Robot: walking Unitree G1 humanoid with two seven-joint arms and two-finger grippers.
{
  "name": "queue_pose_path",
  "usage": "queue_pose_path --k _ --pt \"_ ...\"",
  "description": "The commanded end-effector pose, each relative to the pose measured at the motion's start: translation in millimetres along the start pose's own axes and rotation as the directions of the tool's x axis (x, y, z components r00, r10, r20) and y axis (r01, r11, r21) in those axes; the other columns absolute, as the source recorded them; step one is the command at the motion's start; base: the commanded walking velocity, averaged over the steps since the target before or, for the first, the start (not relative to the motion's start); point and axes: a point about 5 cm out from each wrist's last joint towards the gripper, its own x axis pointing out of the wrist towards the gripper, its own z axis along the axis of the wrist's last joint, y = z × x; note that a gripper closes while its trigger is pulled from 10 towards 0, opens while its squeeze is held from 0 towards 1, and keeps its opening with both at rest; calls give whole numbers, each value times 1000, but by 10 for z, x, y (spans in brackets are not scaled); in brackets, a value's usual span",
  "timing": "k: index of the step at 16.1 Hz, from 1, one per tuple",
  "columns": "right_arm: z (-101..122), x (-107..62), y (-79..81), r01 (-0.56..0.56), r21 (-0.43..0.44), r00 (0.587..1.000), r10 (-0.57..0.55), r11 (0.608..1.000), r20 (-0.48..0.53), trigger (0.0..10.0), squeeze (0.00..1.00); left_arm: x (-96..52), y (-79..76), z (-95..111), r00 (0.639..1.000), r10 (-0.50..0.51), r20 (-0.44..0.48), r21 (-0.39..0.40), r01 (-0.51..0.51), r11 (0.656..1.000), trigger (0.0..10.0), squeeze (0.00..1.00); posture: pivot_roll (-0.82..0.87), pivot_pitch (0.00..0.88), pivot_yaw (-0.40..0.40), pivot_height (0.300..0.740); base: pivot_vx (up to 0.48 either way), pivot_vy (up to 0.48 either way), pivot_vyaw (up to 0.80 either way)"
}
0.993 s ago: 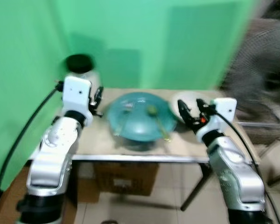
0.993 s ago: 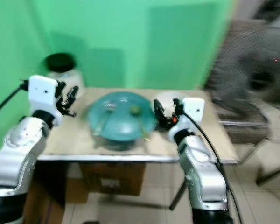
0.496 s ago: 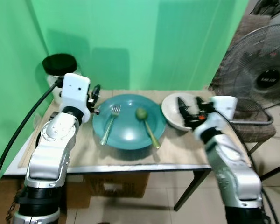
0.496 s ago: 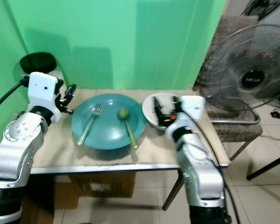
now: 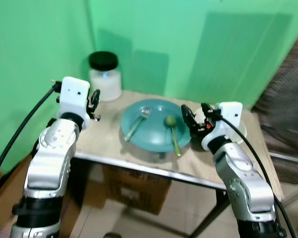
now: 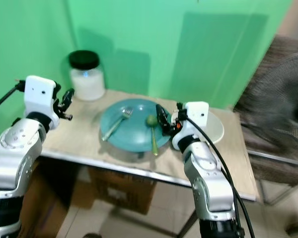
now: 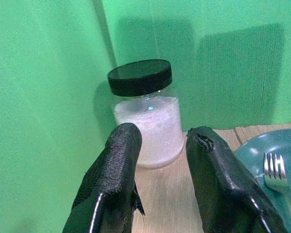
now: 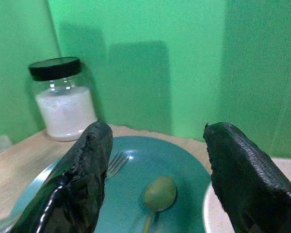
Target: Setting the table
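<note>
Desk: a small wooden desk stood against a green wall, carrying everything for the place setting.
Plate: a teal plate sat near the middle of the desk, with a fork lying on its left half and a green spoon on its right half, its bowl toward the wall and its handle running out over the near rim.
Bowl: a white bowl sat just beside the plate on its right, partly hidden behind the right arm.
Jar: a glass jar with a black lid and white contents stood at the back left corner, well apart from the plate.
Left pincer: the left pincer was raised over the left part of the desk, pointed toward the jar, its fingers a little apart and holding nothing.
Right pincer: the right pincer hovered at the plate's right edge, fingers spread wide and empty, aimed across the plate at the spoon.
Step in hand: probably the approach, lining up on the cutlery before any grasp; the head views were soft, so exact clearance over the plate was hard to judge.
Next move: likely the right pincer would need to drop over the spoon's handle and close on it, then lay it on the desk beside the plate.
</note>
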Motion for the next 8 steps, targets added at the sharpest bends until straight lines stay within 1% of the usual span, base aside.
queue_pose_path --k 1,2,5,7,8 --pt "17 -11 -70 37 1 999 -37 999 4 10000 0 5 -31 6 1000 -11 -2 9 11 1000 10000 0 136 0 -58 740 0 -480 0" --pt "15 -15 -75 41 -2 999 -41 999 3 10000 0 2 -31 1 1000 -15 -4 12 15 1000 10000 0 136 0 -58 740 0 -480 0" --pt "13 -57 -96 53 3 999 -53 999 5 10000 0 -13 -38 -35 1000 -23 -13 -11 23 1000 10000 0 133 0 -65 740 0 0 0" --pt "47 -89 -90 34 28 999 -35 999 25 10000 0 -12 8 -81 999 -26 -32 -15 25 1000 10000 0 128 0 -71 740 0 0 0" --pt "54 -105 -85 23 36 999 -25 999 29 10000 0 -13 30 -101 999 -34 -40 -35 33 999 10000 0 124 0 -71 740 0 0 0"
